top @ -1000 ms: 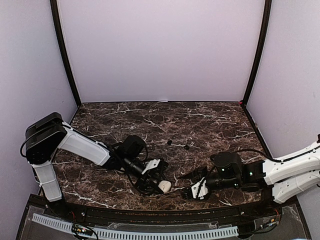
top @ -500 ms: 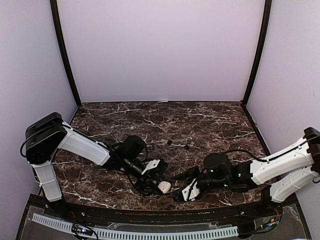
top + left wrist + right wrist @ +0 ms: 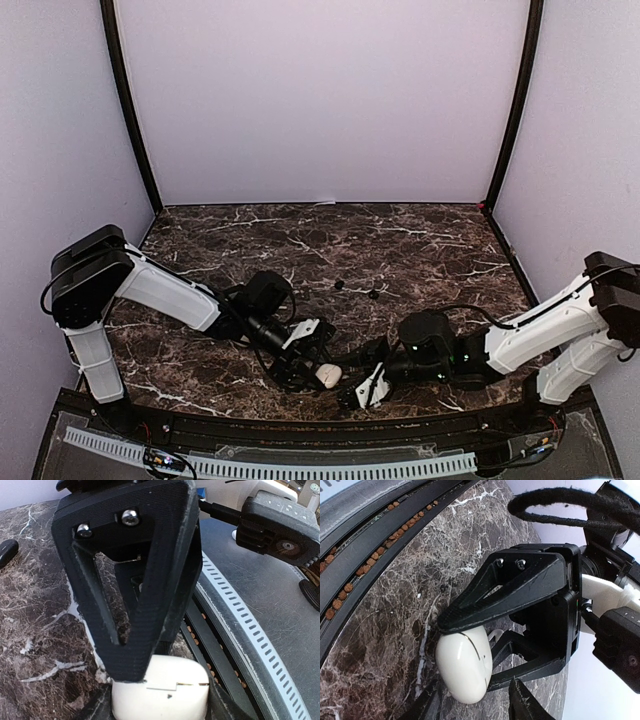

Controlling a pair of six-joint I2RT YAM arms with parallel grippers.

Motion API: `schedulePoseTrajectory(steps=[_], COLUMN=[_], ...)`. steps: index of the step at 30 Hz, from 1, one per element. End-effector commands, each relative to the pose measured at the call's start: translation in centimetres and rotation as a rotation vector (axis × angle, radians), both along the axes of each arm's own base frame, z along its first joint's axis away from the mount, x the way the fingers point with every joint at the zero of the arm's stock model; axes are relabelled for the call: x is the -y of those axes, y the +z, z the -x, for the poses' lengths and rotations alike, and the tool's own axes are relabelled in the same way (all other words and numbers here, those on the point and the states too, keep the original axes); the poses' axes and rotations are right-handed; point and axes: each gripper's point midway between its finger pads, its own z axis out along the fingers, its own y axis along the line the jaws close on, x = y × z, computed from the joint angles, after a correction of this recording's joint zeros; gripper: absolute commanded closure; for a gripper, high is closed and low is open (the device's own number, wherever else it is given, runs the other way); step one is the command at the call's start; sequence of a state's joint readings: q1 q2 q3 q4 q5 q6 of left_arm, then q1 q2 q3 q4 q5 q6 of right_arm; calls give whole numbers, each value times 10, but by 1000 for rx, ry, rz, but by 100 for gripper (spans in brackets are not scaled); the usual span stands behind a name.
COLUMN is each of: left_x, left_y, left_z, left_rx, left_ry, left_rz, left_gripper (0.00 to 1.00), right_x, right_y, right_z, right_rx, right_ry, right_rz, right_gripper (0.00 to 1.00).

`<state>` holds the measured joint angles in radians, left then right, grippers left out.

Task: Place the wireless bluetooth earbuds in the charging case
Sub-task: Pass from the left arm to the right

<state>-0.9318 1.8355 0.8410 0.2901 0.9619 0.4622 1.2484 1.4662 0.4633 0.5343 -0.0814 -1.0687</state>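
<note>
The white charging case point(image 3: 327, 374) is held on its side above the marble tabletop point(image 3: 420, 240), at the near middle of the table and just beside the front edge. The left gripper point(image 3: 320, 366) pinches it, with 1 finger on its upper face and 1 under it. The lid seam reads as closed in both wrist views, and no bud can be seen in or on it. The 2 black earbuds point(image 3: 339, 284) lie loose on the marble at about 12 and 1 o'clock from the case, well apart from it and near each other. No white earbuds can be made out. I judge the task barely begun: the case is secured, but the lid has yet to be opened and every bud has yet to be fetched and seated. The right gripper point(image 3: 355, 393) sits at about 4 o'clock from the case, its jaws spread to either side of the case's near end. Whether its fingers touch the shell cannot be told. Room is tight at 6 o'clock, where the black rail point(image 3: 300, 425) and a white slotted strip point(image 3: 300, 466) run just past the marble's edge. Beyond the arms the marble lies bare up to the back wall point(image 3: 320, 100), apart from the buds.
</note>
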Motion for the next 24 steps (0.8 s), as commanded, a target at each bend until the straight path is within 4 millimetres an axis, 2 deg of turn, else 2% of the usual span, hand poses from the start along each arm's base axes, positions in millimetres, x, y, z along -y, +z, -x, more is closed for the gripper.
schedulePoseTrajectory(steps=[1,11,21,24], left_x=[1,1,0,0], left_y=[17,19,18,20], left_z=[1,2,2,2], left_rx=[1,-1,1,11], left_ry=[-16,-20,-20,-14], left_rz=[48,55,57,65], left_gripper=[51,51,50,42], right_x=[-9,-13,-15,-15], right_y=[8,0,2,5], right_z=[4,6,3,3], right_rx=[30,47,56,56], right_ry=[24,32,21,19], right_rz=[-51,-40,-57,-67], right_gripper=[56,57,75,81])
